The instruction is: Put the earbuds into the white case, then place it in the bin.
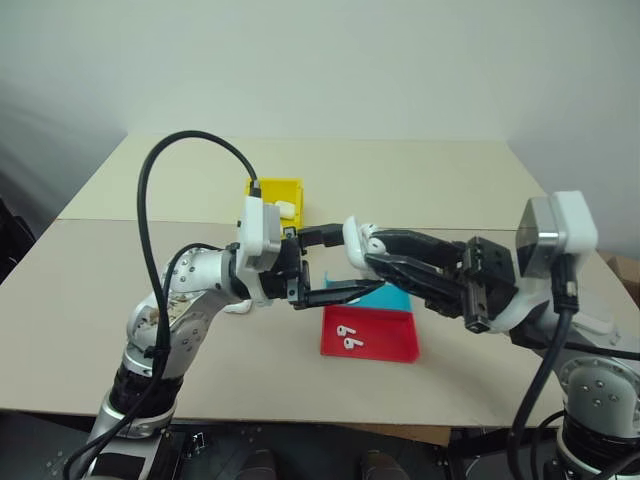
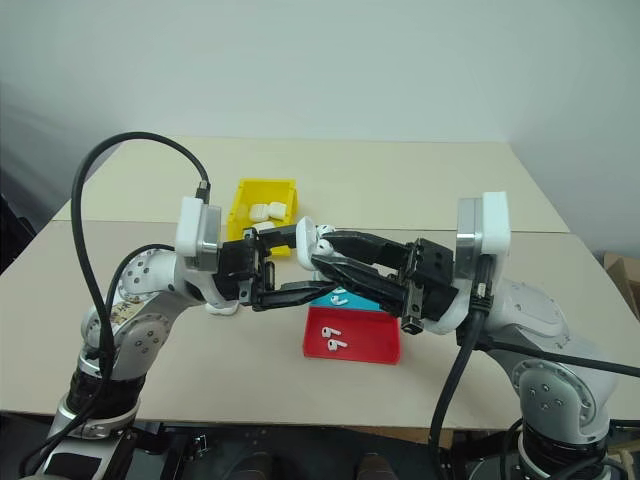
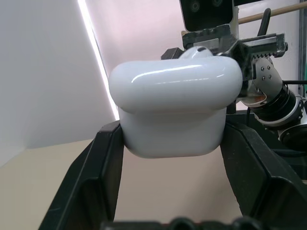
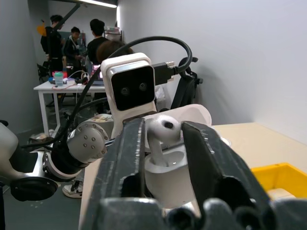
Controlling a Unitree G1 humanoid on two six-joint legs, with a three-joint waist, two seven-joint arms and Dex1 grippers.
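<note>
My left gripper [image 1: 360, 262] is shut on the white case [image 1: 354, 236], which it holds in the air over the middle of the table, with a finger [image 3: 103, 167] on each side of the case [image 3: 175, 110]. My right gripper [image 1: 370, 248] comes in from the right and meets the case. In the right wrist view its fingers [image 4: 132, 158] stand close on either side of one earbud [image 4: 163, 127], whose stem goes down into the open case [image 4: 184, 163]. More earbuds [image 1: 347, 337] lie on the tray below. The yellow bin [image 1: 262, 189] stands behind my left gripper.
The flat red-and-blue tray [image 1: 390, 345] lies on the table [image 1: 450, 180] under the grippers. Small white things [image 2: 268, 211] lie in the bin. My left arm's black cable [image 1: 145, 200] loops above the table. Several people [image 4: 72, 43] stand by a desk beyond the table's left side.
</note>
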